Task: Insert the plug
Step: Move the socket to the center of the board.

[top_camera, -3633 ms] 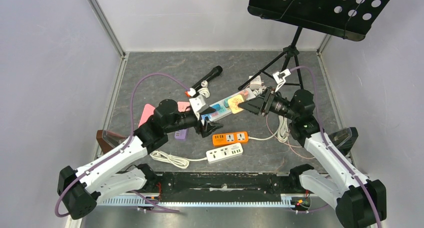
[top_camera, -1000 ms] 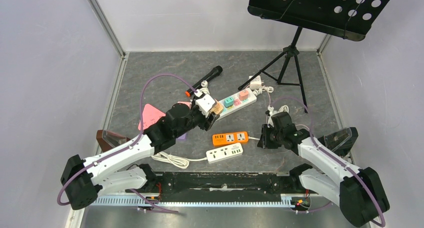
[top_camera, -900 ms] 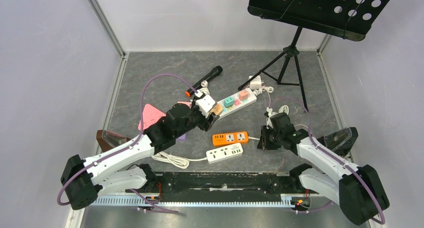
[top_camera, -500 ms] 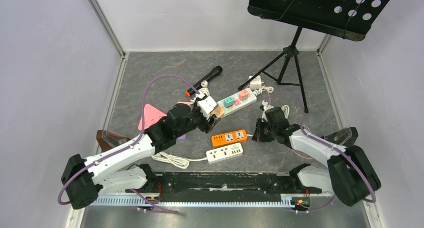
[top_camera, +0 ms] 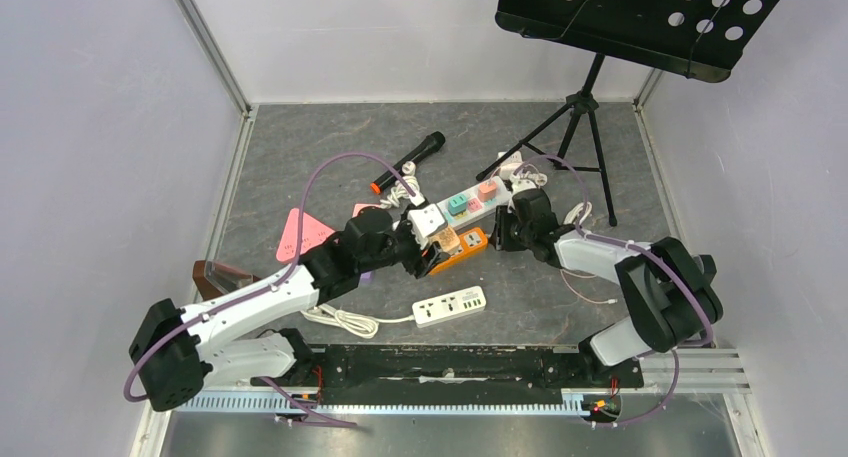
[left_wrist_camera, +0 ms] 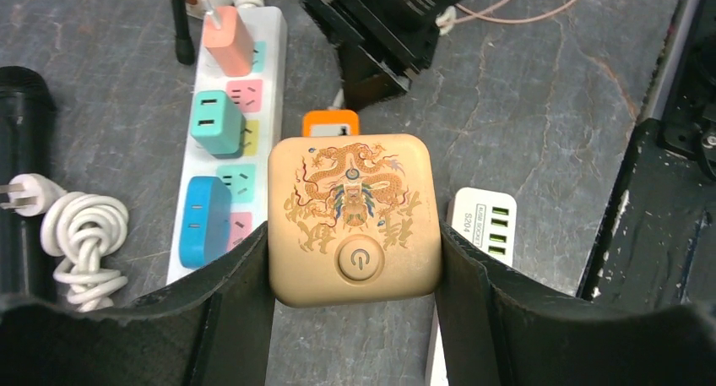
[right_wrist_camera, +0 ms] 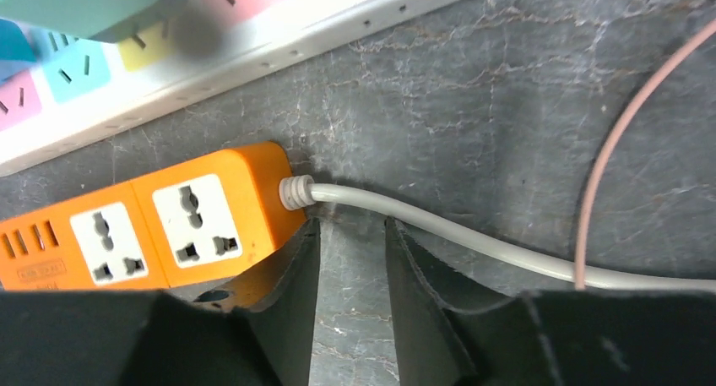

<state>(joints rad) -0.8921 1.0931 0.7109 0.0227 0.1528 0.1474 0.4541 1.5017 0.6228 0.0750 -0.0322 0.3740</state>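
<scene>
Gold square dragon-print plug [left_wrist_camera: 355,220] sits pinched in left gripper [left_wrist_camera: 351,238] above orange plastic power strip [right_wrist_camera: 152,221] showing at its 12 o'clock, right gripper [right_wrist_camera: 350,230] narrowly parted, empty, at strip's 3 o'clock cable end; still aligning, I'd say, and next calls for squaring pins to a socket, then pressing down.

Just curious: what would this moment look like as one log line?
left claw: gripping gold plug above orange power strip | right claw: slightly parted, empty, at strip's cord end | plug: not yet inserted

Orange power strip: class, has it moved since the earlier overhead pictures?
Yes. The orange power strip slid farther from the small white USB strip, which stayed put, toward the long white strip with pastel sockets, and now lies tilted.
</scene>
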